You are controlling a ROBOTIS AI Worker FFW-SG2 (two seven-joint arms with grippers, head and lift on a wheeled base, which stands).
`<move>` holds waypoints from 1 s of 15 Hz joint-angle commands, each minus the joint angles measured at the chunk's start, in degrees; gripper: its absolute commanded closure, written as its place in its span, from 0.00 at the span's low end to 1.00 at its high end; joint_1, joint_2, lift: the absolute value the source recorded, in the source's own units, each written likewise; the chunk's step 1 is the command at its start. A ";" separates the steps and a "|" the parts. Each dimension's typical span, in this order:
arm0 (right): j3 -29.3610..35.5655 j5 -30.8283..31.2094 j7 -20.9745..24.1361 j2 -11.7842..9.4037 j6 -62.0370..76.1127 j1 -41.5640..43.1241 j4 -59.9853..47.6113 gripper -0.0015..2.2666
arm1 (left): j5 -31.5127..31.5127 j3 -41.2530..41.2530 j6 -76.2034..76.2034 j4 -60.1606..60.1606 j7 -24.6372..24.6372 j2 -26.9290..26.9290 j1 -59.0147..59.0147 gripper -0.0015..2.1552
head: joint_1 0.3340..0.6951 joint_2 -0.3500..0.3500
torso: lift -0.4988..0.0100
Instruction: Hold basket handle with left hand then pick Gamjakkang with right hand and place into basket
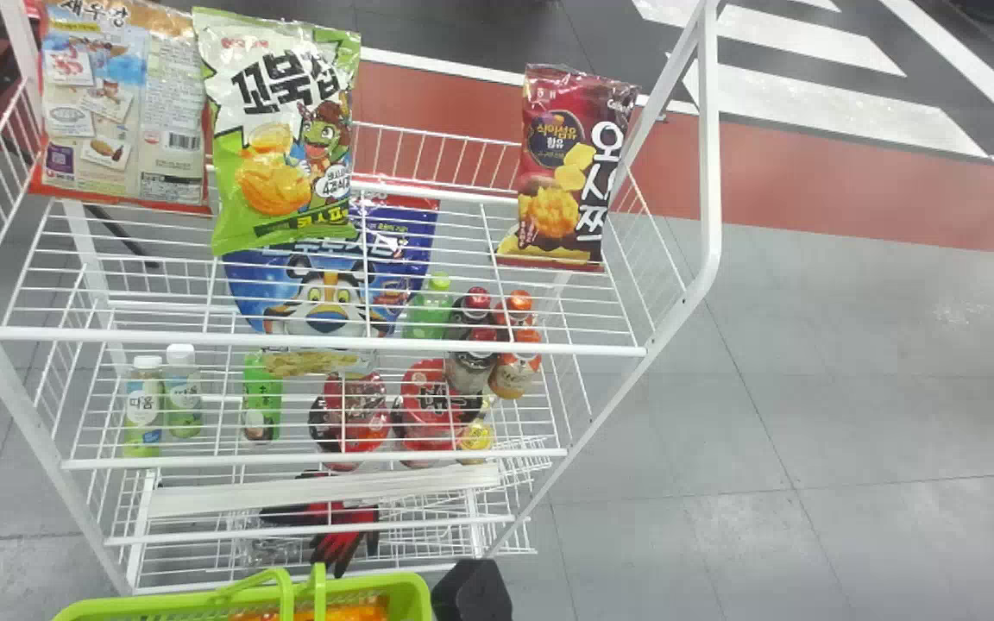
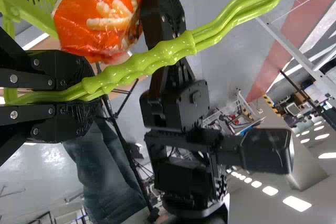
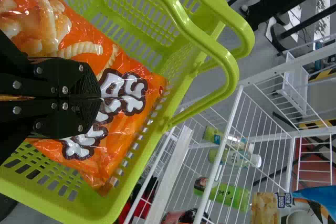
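The glossy orange snack bag (image 3: 123, 135), printed with pale ridged snacks and chunky dark-outlined white lettering, is inside the light-green slatted plastic basket (image 3: 68, 205), whose two wavy handles (image 2: 163, 53) are raised, beside the white wire rack (image 1: 316, 343).

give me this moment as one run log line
left gripper: shut on basket handle | right gripper: closed, over Gamjakkang, grip unclear | Gamjakkang: in basket | release: unconfirmed

I see a green basket (image 3: 68, 209) with rows of holes. The bag (image 3: 113, 153) in it is orange with brown and white letters. The rack (image 1: 316, 343) by the basket is white.
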State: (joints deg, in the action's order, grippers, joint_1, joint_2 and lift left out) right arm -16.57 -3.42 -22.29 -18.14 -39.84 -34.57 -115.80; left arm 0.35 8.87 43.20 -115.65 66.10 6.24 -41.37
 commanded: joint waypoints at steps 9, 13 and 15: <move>10.24 -4.49 3.04 0.21 16.85 -6.65 -9.09 0.03 | 0.09 -0.35 -0.52 0.51 0.08 0.00 0.15 1.00 | 1.00 0.00 | 0.94; 11.74 -6.33 9.55 5.22 47.61 -10.16 -10.15 0.03 | 0.09 0.09 -1.23 1.92 -0.09 -0.26 0.77 1.00 | 1.00 0.00 | 0.94; 11.03 -6.16 14.64 6.89 48.31 -10.16 -10.50 0.03 | 0.09 0.27 -1.23 2.09 0.00 -0.17 0.85 1.00 | 1.00 0.00 | 0.94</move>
State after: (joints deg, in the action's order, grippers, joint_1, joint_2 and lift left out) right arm -5.15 -9.72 -9.17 -12.44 7.38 -44.63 -126.06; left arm 0.44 9.02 41.98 -113.73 66.07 5.98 -40.59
